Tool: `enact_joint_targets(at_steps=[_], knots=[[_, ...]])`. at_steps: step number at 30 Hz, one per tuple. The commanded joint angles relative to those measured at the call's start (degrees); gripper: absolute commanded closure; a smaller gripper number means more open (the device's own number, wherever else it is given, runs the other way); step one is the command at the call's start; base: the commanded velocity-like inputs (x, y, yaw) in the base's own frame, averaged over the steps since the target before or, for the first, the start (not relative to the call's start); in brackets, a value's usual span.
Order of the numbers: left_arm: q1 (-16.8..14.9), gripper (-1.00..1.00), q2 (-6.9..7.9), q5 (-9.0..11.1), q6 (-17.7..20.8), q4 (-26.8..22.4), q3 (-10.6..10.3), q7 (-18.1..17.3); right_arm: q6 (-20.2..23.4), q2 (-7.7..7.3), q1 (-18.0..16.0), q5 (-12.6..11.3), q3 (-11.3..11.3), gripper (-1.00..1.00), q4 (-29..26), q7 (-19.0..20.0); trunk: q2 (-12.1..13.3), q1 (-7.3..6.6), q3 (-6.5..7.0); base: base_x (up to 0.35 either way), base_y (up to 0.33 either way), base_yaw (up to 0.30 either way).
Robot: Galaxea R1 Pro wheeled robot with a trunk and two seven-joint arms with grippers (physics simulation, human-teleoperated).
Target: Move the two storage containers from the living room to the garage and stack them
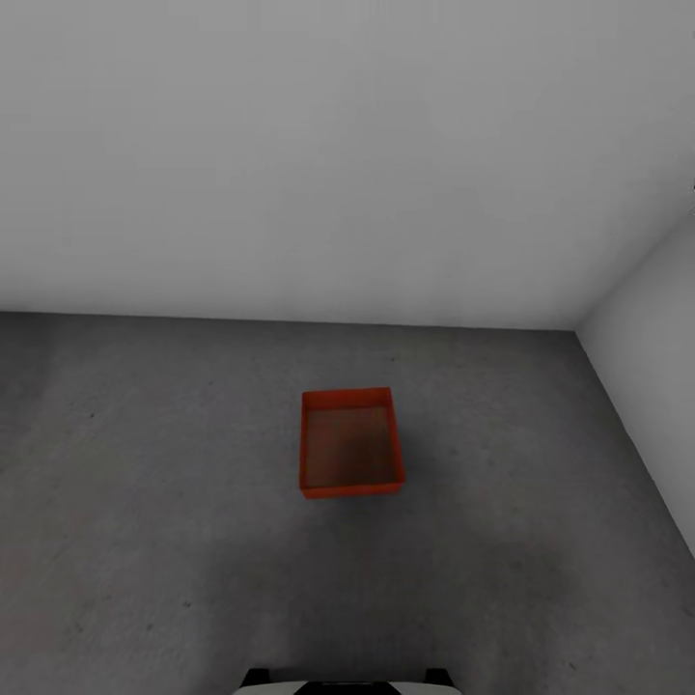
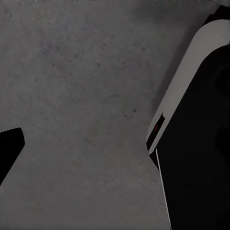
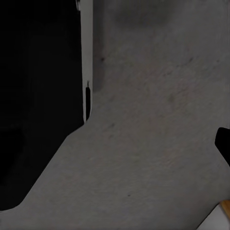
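Note:
One orange-red storage container (image 1: 349, 442) stands open side up on the dark grey concrete floor (image 1: 145, 502) of the garage, straight ahead of me and near the white back wall (image 1: 338, 164). It is empty and nothing is stacked on it. The second container is out of view. In the left wrist view one dark fingertip (image 2: 8, 149) pokes in at the picture's edge over bare floor, with nothing against it. In the right wrist view another dark fingertip (image 3: 223, 143) sits at the edge, also over bare floor.
A white side wall (image 1: 647, 347) meets the back wall in a corner at the right. My own base (image 1: 338, 683) shows at the lower edge, and its black and white body (image 2: 196, 134) is close beside both wrists. A thin tan-orange strip (image 3: 224, 207) that I cannot identify sits in a corner.

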Motion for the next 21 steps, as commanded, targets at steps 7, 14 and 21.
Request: enact_joint_targets(at_steps=[7,14,21], knots=[[-0.02,-1.0,0.0,0.34,0.01,-0.01,-0.21,0.13,-0.35,0.53,-0.01,-0.13,0.43,-1.0,0.19,-0.13,-0.05,0.01,0.61,0.0,0.0,0.0],[-0.01,-1.0,0.0,0.34,0.01,-0.01,-0.21,0.16,-0.22,0.84,0.1,-0.12,0.5,-1.0,0.19,-0.02,-0.05,0.01,1.25,0.0,0.0,0.0],[-0.01,-1.0,0.0,0.34,0.02,-0.01,-0.21,0.14,0.09,1.2,0.11,-0.15,0.5,-1.0,0.22,0.05,-0.05,0.01,1.9,0.0,0.0,0.0]])
